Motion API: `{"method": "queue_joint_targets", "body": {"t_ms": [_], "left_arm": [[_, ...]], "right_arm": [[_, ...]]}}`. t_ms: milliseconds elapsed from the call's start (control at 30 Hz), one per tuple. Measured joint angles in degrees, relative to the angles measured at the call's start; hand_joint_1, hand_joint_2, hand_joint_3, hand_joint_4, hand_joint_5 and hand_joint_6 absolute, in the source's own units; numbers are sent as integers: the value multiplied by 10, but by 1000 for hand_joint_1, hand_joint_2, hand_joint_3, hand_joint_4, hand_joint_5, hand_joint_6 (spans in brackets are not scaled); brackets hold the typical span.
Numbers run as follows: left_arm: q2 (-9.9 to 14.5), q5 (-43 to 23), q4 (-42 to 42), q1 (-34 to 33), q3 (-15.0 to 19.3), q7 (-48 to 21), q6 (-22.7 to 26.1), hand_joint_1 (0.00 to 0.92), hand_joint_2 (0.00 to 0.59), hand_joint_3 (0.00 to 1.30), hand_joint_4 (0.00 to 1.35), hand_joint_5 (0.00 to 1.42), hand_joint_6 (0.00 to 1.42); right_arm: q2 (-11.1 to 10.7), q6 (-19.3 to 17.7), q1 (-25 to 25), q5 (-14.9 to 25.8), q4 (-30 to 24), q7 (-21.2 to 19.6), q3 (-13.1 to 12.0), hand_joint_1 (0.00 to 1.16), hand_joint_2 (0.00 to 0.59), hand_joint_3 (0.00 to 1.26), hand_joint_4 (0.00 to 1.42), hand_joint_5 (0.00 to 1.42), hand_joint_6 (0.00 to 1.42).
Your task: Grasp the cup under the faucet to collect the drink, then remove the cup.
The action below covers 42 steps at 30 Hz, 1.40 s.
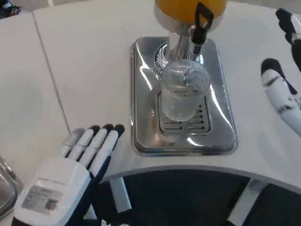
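A clear ribbed cup (182,92) is standing on the slotted drip grate (184,120) of the chrome dispenser base (141,94), directly under the black-handled faucet (201,26) of the orange juice dispenser (188,9), and neither hand is touching it. The left hand (70,179) is hovering above the near edge of the white tabletop (84,61), its fingers (101,141) stretched out straight side by side and holding nothing; the cup is sitting ahead of those fingertips and off to their right. The right hand (282,89) is hovering well to the cup's other side, fingers loosely spread and empty. To grasp well, the chosen hand should probably be approaching level from the side, wrapping the cup at mid-height, squeezing gently since it looks like thin plastic, and keeping it upright beneath the spout.
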Motion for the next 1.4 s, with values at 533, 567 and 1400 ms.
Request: {"method": "queue_joint_targets", "body": {"t_ms": [533, 567, 1400], "left_arm": [[-11, 1, -2, 9, -1, -5, 0, 103, 48, 0, 0, 42, 60], [-12, 1, -2, 9, -1, -6, 1, 103, 48, 0, 0, 42, 60], [-13, -1, 3, 12, 4, -8, 2, 89, 52, 0, 0, 48, 60]], "right_arm": [[-14, 0, -68, 58, 47, -16, 41, 346, 586, 0, 0, 0, 0], [-13, 0, -72, 67, 48, -21, 44, 353, 586, 0, 0, 0, 0], [-33, -85, -131, 103, 163, -97, 63, 349, 577, 0, 0, 0, 0]]}}
